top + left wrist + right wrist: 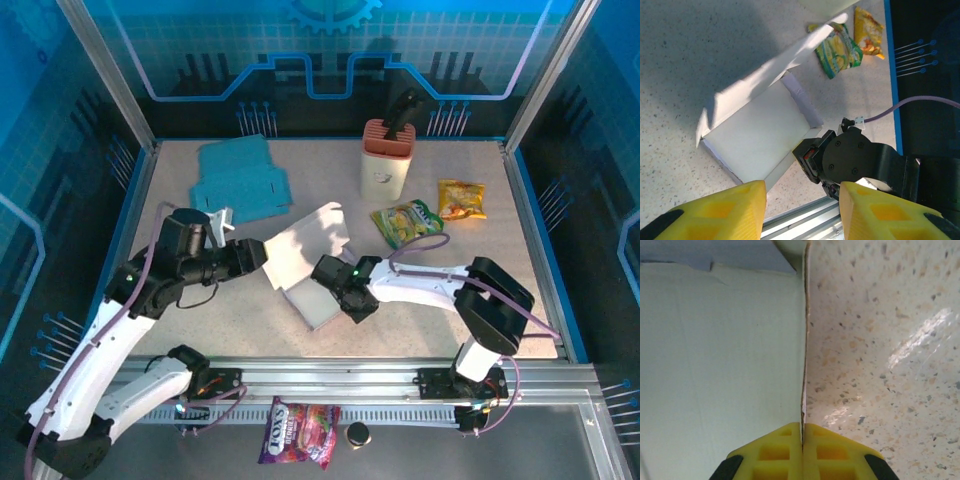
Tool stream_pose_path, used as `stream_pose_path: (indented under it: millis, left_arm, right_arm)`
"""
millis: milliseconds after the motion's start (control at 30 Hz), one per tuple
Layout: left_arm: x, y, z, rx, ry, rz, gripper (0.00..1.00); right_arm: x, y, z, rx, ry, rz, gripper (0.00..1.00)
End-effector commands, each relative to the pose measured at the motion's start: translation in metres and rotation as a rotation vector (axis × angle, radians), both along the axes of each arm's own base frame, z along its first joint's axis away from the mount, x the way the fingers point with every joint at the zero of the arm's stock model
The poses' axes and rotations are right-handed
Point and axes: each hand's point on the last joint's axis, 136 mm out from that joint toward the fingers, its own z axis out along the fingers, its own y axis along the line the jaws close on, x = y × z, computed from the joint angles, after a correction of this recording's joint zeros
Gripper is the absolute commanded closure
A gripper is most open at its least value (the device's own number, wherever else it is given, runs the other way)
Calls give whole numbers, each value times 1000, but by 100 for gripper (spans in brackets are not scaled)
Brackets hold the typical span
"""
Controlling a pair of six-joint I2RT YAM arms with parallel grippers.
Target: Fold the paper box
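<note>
The paper box [310,250] sits in the middle of the counter [500,240], between the two arms. It is white all over. It has a flat bottom with low walls, like a little tray. One big flap stands up on its far left side, leaning over a bit, and the flap has small tabs at the top.

I think the box is very light and made of thin card. It will likely bend easily, and it can crease or tear if it is squeezed too hard (thin card does not forgive a rough pinch). The counter looks smooth, so the box may slide when it is pushed. One side needs to be held down while the other side is folded.

The right gripper [802,432] is closed tight on the thin edge of a low wall on the right side of the box. That looks like a good spot, because it pins the box without crushing it.

The left gripper [802,192] is just beside the tall flap on the left, looking down into the box. Its yellow fingers [715,212] are apart, with nothing between them. A good place to take or push the flap would be the middle of its free edge, so that it folds along its line and does not twist.

A flat blue box [240,180] lies close by at the back left, and two snack bags [408,222] lie at the back right, the green one near the white box.
</note>
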Motion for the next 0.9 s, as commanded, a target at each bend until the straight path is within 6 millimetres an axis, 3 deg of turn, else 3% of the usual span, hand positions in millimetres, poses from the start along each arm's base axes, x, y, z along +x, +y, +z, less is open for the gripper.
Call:
stream_pose_path:
  millis: [0, 100, 167, 267, 367, 500, 633, 700, 867]
  left_arm:
    - [-5, -6, -10, 6, 9, -58, 57]
    - [-5, -4, -24, 44, 35, -69, 57]
    - [-6, -1, -32, 76, 50, -67, 57]
    - [-5, 7, -42, 134, 59, -57, 57]
    - [-5, 16, -51, 198, 70, -43, 56]
    - [-6, 28, -60, 277, 81, -30, 55]
    - [-9, 32, -64, 302, 111, -26, 53]
    - [-12, 32, -66, 302, 134, -27, 53]
    - [-11, 36, -75, 338, 149, -17, 53]
  right_arm:
    - [-6, 7, -4, 114, 6, -566, 100]
    - [-5, 8, -5, 126, -9, -539, 78]
    - [-2, 3, 2, 119, -36, -501, 68]
    - [6, -15, 21, 79, -94, -399, 60]
    - [17, -39, 46, 19, -177, -243, 60]
    - [49, -63, 96, -88, -362, 136, 60]
    - [94, -48, 149, -138, -577, 857, 56]
    - [104, -49, 158, -121, -603, 1103, 47]
    - [129, -59, 158, 0, -509, 1433, 40]
